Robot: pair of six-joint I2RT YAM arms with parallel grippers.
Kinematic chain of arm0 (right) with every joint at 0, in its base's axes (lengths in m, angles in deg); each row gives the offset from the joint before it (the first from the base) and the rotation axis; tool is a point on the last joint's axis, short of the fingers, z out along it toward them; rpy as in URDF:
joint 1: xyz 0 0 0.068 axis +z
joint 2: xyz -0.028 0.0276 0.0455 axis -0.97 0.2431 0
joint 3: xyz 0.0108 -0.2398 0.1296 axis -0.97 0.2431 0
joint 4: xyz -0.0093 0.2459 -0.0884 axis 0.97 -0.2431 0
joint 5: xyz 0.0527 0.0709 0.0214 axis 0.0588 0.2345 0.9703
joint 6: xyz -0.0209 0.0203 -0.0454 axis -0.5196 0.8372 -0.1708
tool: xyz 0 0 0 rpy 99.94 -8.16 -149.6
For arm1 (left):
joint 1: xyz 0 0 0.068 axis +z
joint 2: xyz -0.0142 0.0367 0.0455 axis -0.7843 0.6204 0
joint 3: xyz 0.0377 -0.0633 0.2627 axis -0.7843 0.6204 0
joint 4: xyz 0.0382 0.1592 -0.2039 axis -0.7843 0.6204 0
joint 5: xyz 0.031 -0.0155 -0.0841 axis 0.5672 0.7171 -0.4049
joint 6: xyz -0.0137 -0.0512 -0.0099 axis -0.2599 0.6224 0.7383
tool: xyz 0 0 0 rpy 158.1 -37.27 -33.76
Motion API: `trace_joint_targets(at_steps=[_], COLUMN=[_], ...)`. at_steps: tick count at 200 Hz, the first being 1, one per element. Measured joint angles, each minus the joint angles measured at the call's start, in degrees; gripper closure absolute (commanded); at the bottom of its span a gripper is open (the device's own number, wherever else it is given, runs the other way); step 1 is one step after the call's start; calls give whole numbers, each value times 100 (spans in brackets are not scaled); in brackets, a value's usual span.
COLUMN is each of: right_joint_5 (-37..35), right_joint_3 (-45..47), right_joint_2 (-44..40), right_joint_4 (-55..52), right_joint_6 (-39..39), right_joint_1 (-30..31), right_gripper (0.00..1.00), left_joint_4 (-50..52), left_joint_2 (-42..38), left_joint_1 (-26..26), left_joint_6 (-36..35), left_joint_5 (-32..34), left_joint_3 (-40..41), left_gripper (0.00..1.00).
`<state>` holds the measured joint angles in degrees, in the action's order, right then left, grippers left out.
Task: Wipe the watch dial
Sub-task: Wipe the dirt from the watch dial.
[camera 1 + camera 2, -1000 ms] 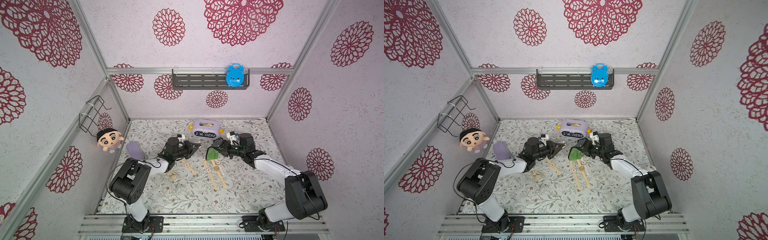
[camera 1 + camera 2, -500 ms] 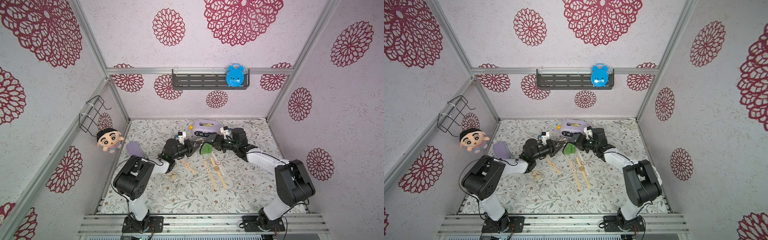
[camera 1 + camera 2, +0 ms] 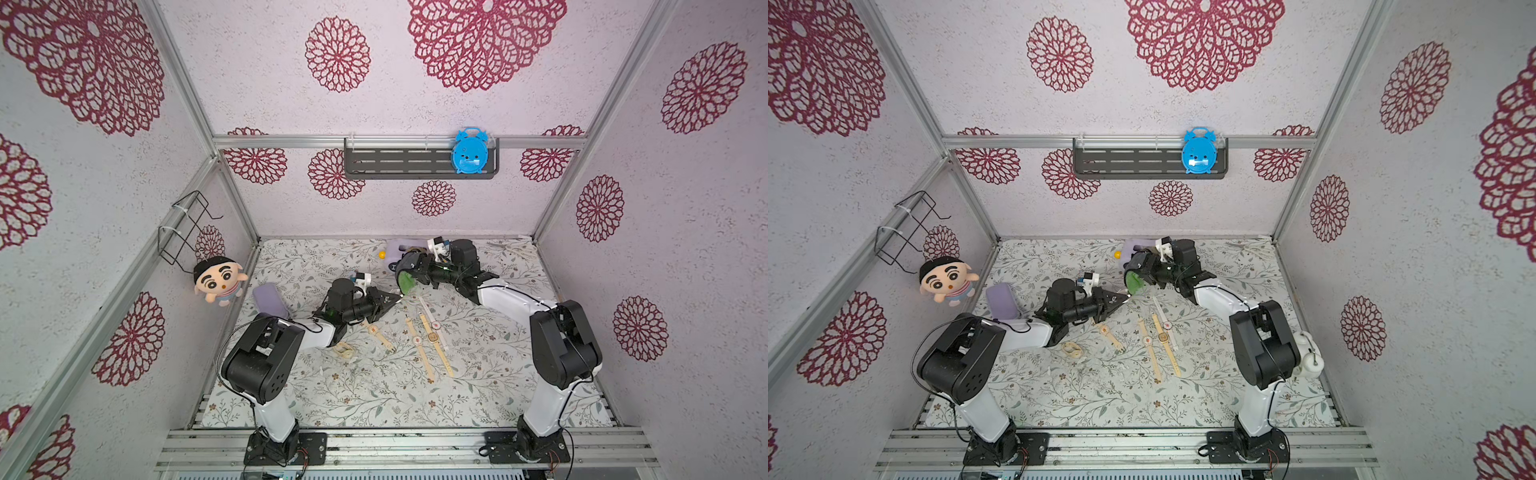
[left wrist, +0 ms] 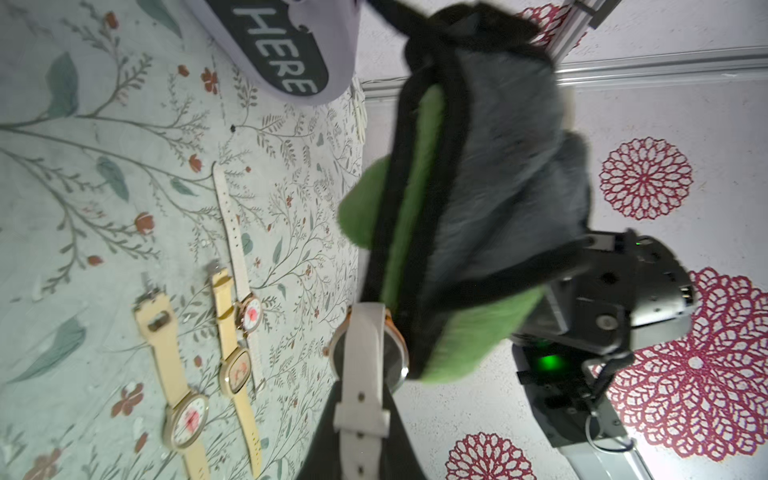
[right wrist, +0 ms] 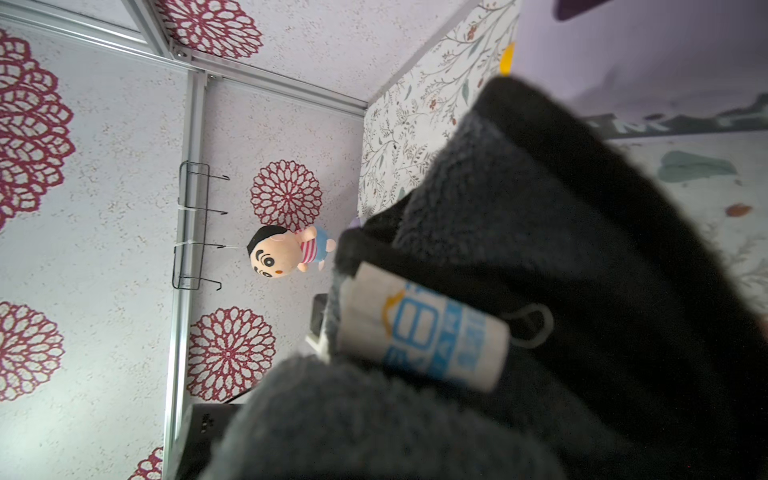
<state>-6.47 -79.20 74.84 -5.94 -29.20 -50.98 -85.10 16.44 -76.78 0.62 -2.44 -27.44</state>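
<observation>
Your tabletop [image 3: 374, 395] is the big floral one, and both arms meet above it toward the back. The right gripper [image 3: 415, 270] has its fingers pressed together on a bunched green-and-grey cloth [image 4: 478, 208]. The left gripper [image 3: 388, 300] has its fingers pinching the white strap of the watch [image 4: 365, 353]. It's held up off the tabletop, with the strap's long axis running straight out along the fingers toward the right arm.

In the left wrist view the cloth's green edge is touching the watch case on the right arm's side. The dial itself is hidden, so I'd guess you want a short rub by the right arm across that case. The spare watches [image 3: 432, 336] lying flat underneath aren't involved.
</observation>
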Motion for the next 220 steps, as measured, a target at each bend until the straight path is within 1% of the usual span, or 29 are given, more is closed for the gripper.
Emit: trace_joint_targets(at_steps=[34, 59, 108, 153, 185, 220], right_joint_5=[92, 125, 70, 9, -26, -52], right_joint_3=[-448, -468, 367, 1021, 1117, 1117], right_joint_2=[44, 42, -122, -452, -511, -509], right_joint_4=[-33, -68, -212, -297, -203, 116], right_joint_6=[0, -55, -162, -369, -407, -389], right_joint_1=[39, -13, -173, -28, 236, 514], right_gripper=[100, 100, 100, 100, 100, 100], left_joint_4=[262, 343, 546, 1064, 1314, 1622], left_joint_2=[-87, -264, -802, -1172, -1224, -1303], left_joint_1=[7, 81, 525, 901, 1062, 1106], left_joint_6=[-57, -79, -212, -422, -516, -612], left_joint_5=[-61, -125, -319, -634, -807, -940], left_joint_3=[94, 164, 157, 61, -107, -227], left_gripper=[100, 100, 100, 100, 100, 100])
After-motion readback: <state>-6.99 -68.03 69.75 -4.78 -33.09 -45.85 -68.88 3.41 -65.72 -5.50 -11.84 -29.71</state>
